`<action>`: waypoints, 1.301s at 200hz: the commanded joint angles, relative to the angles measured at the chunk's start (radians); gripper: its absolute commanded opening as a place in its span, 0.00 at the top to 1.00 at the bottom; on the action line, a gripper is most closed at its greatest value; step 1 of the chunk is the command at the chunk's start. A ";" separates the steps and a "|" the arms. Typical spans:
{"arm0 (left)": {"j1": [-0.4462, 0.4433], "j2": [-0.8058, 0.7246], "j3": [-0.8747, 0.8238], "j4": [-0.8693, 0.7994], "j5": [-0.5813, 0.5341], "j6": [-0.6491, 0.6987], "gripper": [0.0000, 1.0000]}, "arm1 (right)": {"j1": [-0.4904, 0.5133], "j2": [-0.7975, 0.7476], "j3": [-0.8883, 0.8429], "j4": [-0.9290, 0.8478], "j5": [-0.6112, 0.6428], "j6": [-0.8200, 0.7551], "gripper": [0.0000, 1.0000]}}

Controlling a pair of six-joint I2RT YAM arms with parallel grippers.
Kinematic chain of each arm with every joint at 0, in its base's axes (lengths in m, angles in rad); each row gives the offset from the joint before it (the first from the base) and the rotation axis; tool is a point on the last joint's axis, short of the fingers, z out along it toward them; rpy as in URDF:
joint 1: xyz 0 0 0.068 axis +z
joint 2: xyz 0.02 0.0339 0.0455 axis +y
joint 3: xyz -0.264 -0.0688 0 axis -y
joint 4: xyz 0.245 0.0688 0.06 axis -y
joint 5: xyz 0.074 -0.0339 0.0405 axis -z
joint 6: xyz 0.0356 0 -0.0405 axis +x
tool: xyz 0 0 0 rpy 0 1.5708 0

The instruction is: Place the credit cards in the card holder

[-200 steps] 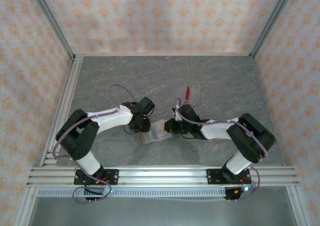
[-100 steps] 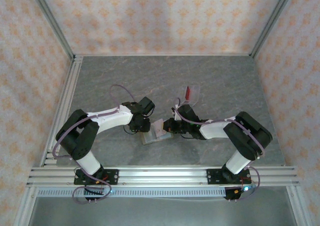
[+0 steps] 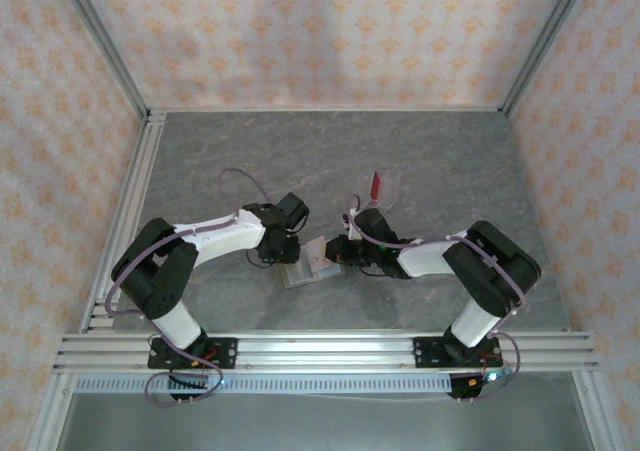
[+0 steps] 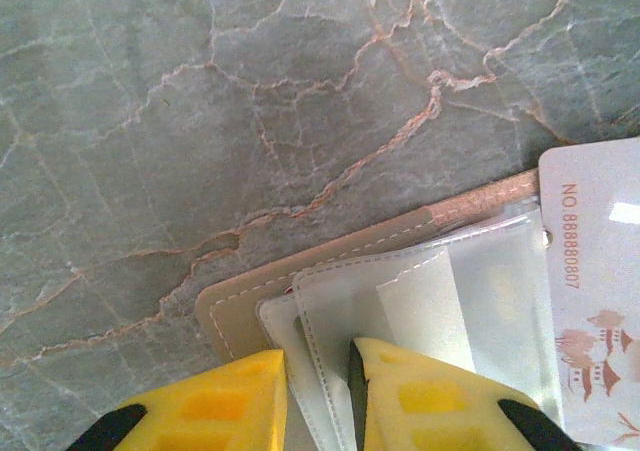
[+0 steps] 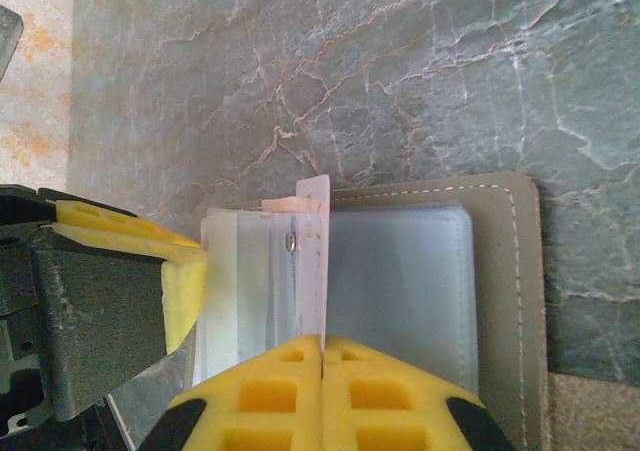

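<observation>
At the bottom of the top view both arm bases sit on the rail at the near edge of the bench (image 3: 450, 161). The two arms bend inward to meet just below the frame's centre, over the open card holder (image 3: 305, 273). The left end effector (image 4: 318, 366) enters from the bottom of its wrist view with its yellow fingers (image 4: 245, 401) a small gap apart, over the clear sleeves of the card holder. A corner of the tan cover lies flat on the marbled grey surface just above them. The right end effector (image 5: 322, 356), at the bottom centre of its own view, has its yellow fingers pressed fully together on a pale credit card (image 5: 314, 256). That card stands on edge and points up the frame, over the stack of clear sleeves that lies left of the holder's flat clear pocket and stitched olive-tan cover. In the left wrist view the same card shows at the right edge, its pale face printed with a number and a small reddish picture, overlapping the sleeves. Whether its leading edge is inside a sleeve I cannot tell. Farther up the top view, right of centre, a clear stand (image 3: 390, 178) holds a red card (image 3: 375, 183) upright, apart from both arms.
</observation>
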 commanded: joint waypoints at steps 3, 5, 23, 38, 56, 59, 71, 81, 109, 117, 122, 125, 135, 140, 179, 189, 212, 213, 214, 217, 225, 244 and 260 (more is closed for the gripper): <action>-0.004 0.023 -0.039 -0.052 -0.032 0.005 0.76 | 0.014 0.014 -0.005 0.006 -0.020 0.005 1.00; -0.004 0.023 -0.039 -0.052 -0.032 0.006 0.76 | 0.015 0.013 -0.004 0.005 -0.022 0.006 1.00; -0.003 0.025 -0.038 -0.049 -0.029 0.007 0.76 | 0.015 0.010 0.001 0.005 -0.027 0.006 1.00; -0.003 0.026 -0.038 -0.050 -0.029 0.007 0.76 | 0.014 0.013 0.005 0.009 -0.034 0.009 1.00; -0.004 0.023 -0.039 -0.053 -0.032 0.008 0.76 | 0.012 0.009 0.005 0.006 -0.032 0.011 1.00; -0.004 0.022 -0.038 -0.052 -0.032 0.009 0.76 | 0.011 0.004 0.004 0.002 -0.028 0.008 1.00; -0.004 0.018 -0.042 -0.054 -0.035 0.009 0.76 | 0.002 -0.022 0.000 -0.022 -0.013 -0.002 1.00; -0.003 0.017 -0.044 -0.055 -0.036 0.009 0.76 | -0.011 -0.053 0.002 -0.056 -0.007 -0.019 1.00; -0.003 0.016 -0.045 -0.052 -0.037 0.008 0.76 | -0.040 -0.155 0.035 -0.202 0.007 -0.086 1.00; -0.003 0.017 -0.045 -0.051 -0.036 0.007 0.76 | -0.046 -0.179 0.045 -0.239 0.014 -0.103 1.00; -0.003 0.019 -0.045 -0.048 -0.033 0.007 0.76 | -0.049 -0.194 0.050 -0.259 0.018 -0.111 1.00; -0.003 0.019 -0.045 -0.048 -0.033 0.006 0.76 | -0.051 -0.201 0.053 -0.270 0.020 -0.115 1.00; -0.004 0.020 -0.045 -0.047 -0.032 0.007 0.76 | -0.057 -0.222 0.062 -0.301 0.028 -0.131 1.00; -0.005 0.020 -0.044 -0.045 -0.033 0.007 0.76 | -0.060 -0.228 0.064 -0.311 0.031 -0.136 1.00; -0.004 0.017 -0.043 -0.051 -0.034 0.007 0.76 | -0.063 -0.210 0.069 -0.320 0.029 -0.143 1.00; -0.004 0.013 -0.043 -0.053 -0.036 0.007 0.76 | -0.064 -0.208 0.068 -0.303 0.019 -0.134 1.00; -0.004 -0.004 -0.041 -0.062 -0.036 0.007 0.77 | -0.061 -0.196 0.071 -0.268 -0.013 -0.119 1.00; -0.004 -0.005 -0.040 -0.062 -0.035 0.007 0.77 | -0.061 -0.195 0.072 -0.267 -0.014 -0.119 1.00; -0.004 -0.005 -0.040 -0.063 -0.035 0.007 0.77 | -0.060 -0.194 0.072 -0.266 -0.014 -0.119 1.00; -0.004 -0.008 -0.040 -0.064 -0.036 0.009 0.77 | -0.060 -0.191 0.074 -0.265 -0.018 -0.116 1.00; -0.004 -0.015 -0.038 -0.069 -0.035 0.009 0.77 | -0.055 -0.182 0.078 -0.260 -0.023 -0.115 1.00; -0.004 -0.026 -0.033 -0.074 -0.037 0.009 0.76 | -0.036 -0.159 0.087 -0.235 -0.036 -0.111 1.00; -0.003 -0.023 -0.032 -0.075 -0.037 0.007 0.76 | -0.028 -0.135 0.091 -0.205 -0.040 -0.100 1.00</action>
